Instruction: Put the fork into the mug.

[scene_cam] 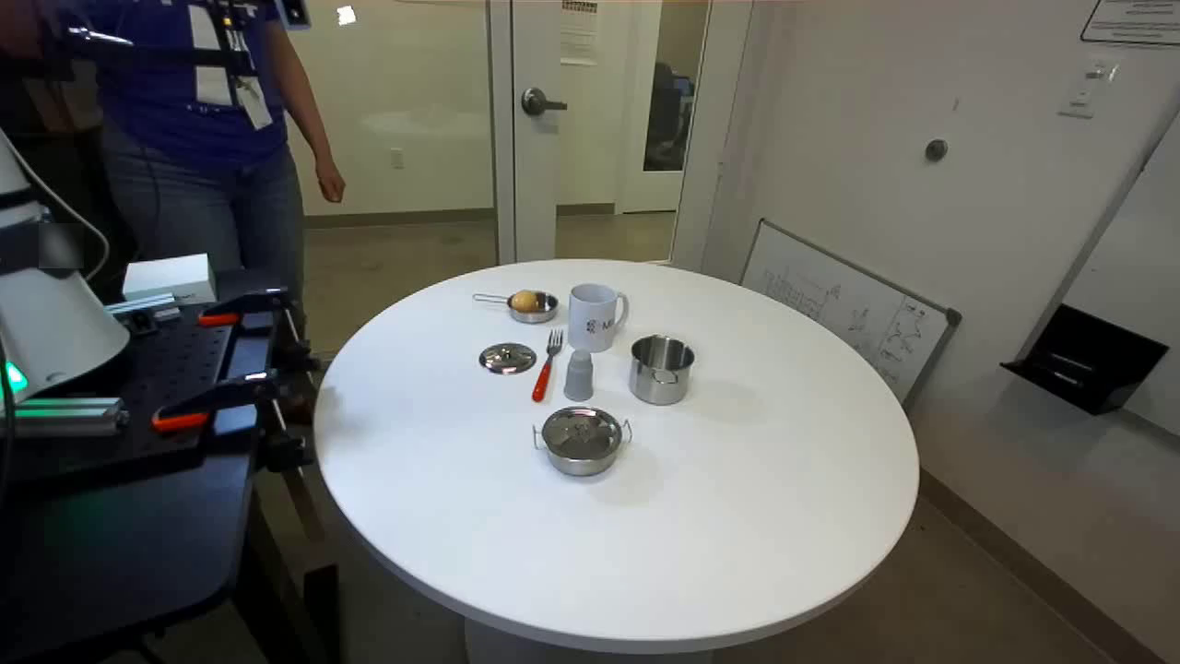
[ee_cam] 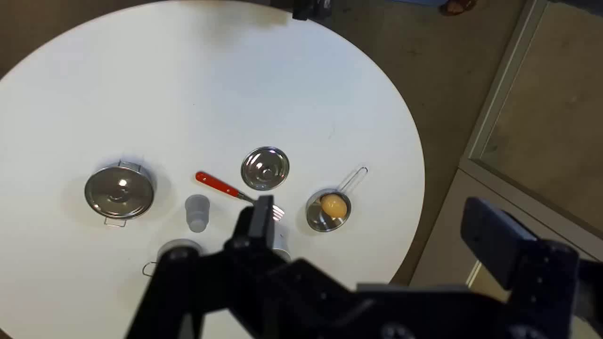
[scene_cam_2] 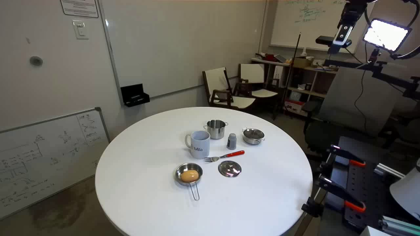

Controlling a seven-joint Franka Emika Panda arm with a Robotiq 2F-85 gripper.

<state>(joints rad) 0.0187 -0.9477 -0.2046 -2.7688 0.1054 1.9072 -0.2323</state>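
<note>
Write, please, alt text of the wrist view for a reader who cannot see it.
Red-handled fork on a round white table, partly hidden behind the open claw, which hides most of the mug. Nearby: a steel lid, a lidded pot, a small pan.

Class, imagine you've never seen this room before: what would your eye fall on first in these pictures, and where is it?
Probably the fork: its red-orange handle stands out sharply against the white table, where it lies beside the mug. The glaring light panel at the upper right of an exterior view would rival it. In the wrist view, the dark, open gripper looms large across the lower part of the picture.
</note>
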